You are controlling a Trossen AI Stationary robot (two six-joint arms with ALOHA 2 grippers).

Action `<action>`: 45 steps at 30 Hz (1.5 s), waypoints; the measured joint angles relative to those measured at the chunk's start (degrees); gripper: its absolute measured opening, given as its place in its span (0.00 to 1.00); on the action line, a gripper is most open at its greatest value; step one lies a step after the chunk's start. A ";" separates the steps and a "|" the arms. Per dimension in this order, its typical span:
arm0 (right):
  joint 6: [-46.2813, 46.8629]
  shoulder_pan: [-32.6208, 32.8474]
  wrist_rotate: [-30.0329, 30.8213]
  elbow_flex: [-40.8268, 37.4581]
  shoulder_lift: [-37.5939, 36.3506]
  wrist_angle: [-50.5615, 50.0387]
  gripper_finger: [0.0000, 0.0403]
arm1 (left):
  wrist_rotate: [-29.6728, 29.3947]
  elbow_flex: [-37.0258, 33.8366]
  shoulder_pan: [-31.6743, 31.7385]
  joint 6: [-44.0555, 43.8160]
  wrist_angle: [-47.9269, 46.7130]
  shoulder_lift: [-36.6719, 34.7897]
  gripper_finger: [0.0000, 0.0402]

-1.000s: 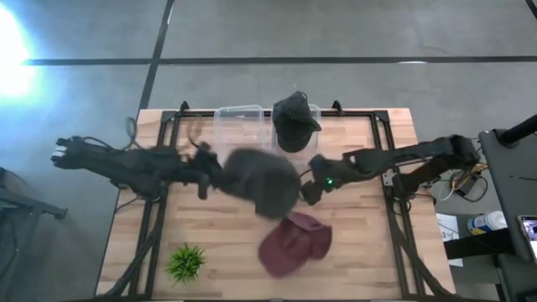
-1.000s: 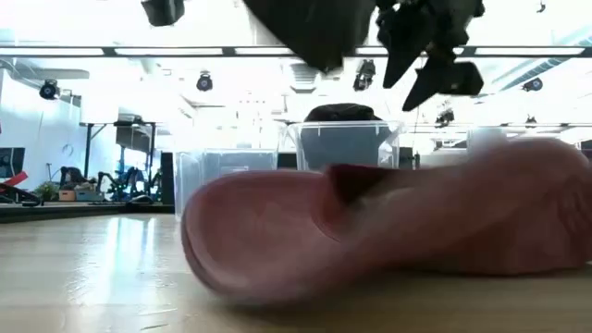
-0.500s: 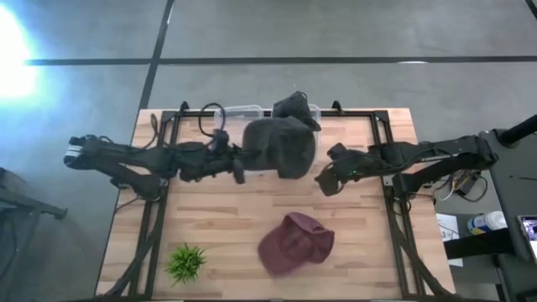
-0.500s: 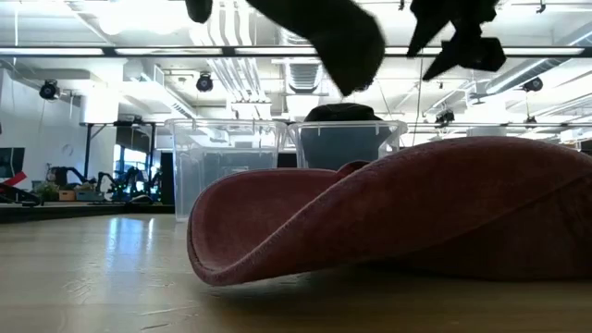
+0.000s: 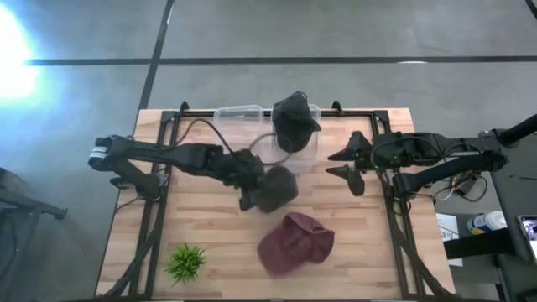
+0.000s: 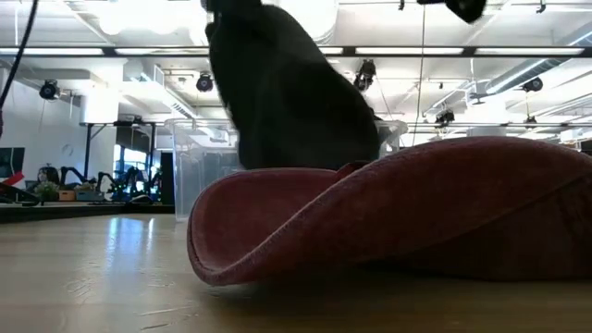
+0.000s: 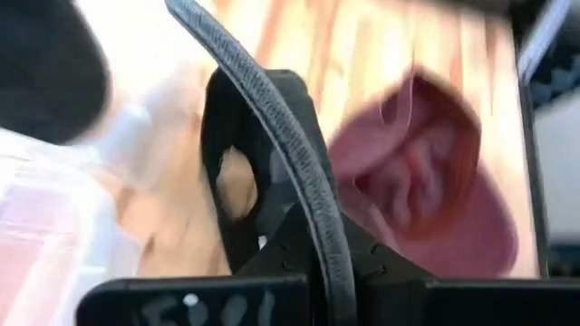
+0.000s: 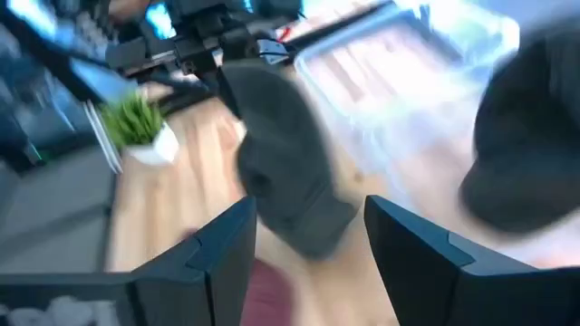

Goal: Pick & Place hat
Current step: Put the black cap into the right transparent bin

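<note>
One dark hat hangs clenched in the left tool; the right tool gapes nearby.

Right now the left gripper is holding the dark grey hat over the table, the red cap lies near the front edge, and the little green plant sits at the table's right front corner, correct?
Not quite: the high view shows the green plant at the left front corner, not the right. The rest stands: the left gripper holds the dark grey hat over the table, and the red cap lies near the front edge.

left claw hidden behind grey hat
</note>
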 joint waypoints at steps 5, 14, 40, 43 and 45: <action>-11.05 -0.12 -0.41 2.47 4.76 0.59 0.50 | 3.21 5.90 -1.32 7.64 0.79 5.57 0.02; -15.08 -1.02 -9.45 10.31 15.35 -3.44 0.50 | 5.59 17.75 -2.06 15.34 -4.54 13.44 0.02; -17.27 -1.43 -19.50 14.03 23.57 -4.77 0.05 | 2.37 22.94 -2.35 11.27 -4.12 14.83 0.27; -15.26 -1.42 -19.40 14.03 23.50 -5.26 0.03 | 1.60 22.94 -2.35 9.29 -5.94 14.78 0.32; -13.66 -1.41 -17.92 13.91 23.56 -6.26 0.02 | 0.95 22.94 -2.51 8.18 -7.92 14.78 0.35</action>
